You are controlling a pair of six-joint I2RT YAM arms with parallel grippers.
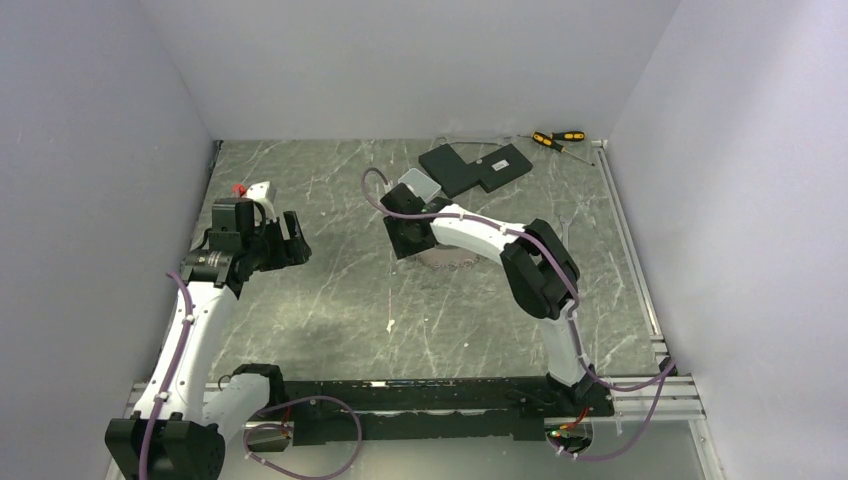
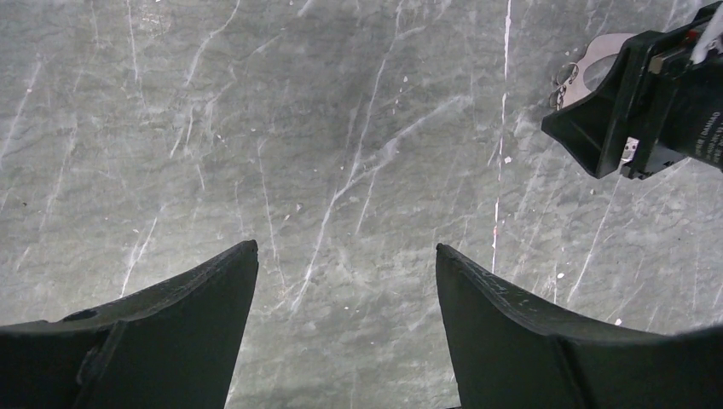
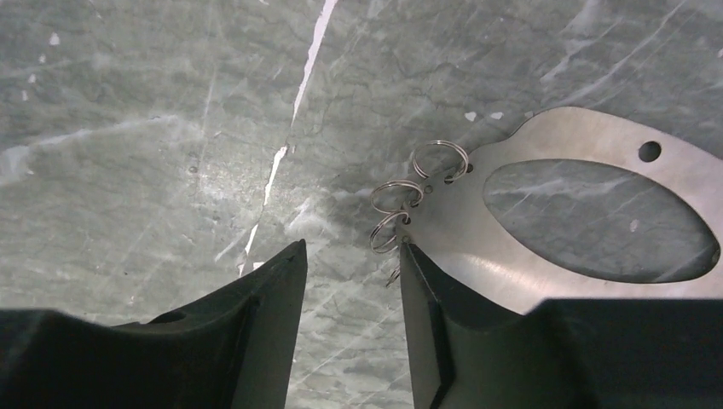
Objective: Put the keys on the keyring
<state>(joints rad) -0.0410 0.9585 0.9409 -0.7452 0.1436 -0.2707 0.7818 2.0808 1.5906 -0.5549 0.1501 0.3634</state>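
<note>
The keyring (image 3: 477, 230) shows as a flat silvery oval loop with a wide opening and a small hole, lying on the marble table. At least four small wire rings (image 3: 396, 194) hang from holes along its left edge. No keys show in any view. My right gripper (image 3: 352, 247) hovers just over that edge, jaws partly apart with part of a wire ring showing between them. Its right finger (image 3: 443, 307) covers part of the loop. My left gripper (image 2: 346, 245) is wide open over bare table, to the left of the right gripper (image 2: 648, 94) and the keyring (image 2: 597, 64).
Two black flat blocks (image 1: 475, 165) and a small white box (image 1: 420, 183) lie at the back. Orange-and-black screwdrivers (image 1: 558, 138) rest in the far right corner. A red-capped part (image 1: 240, 188) sits by the left arm. Walls enclose three sides.
</note>
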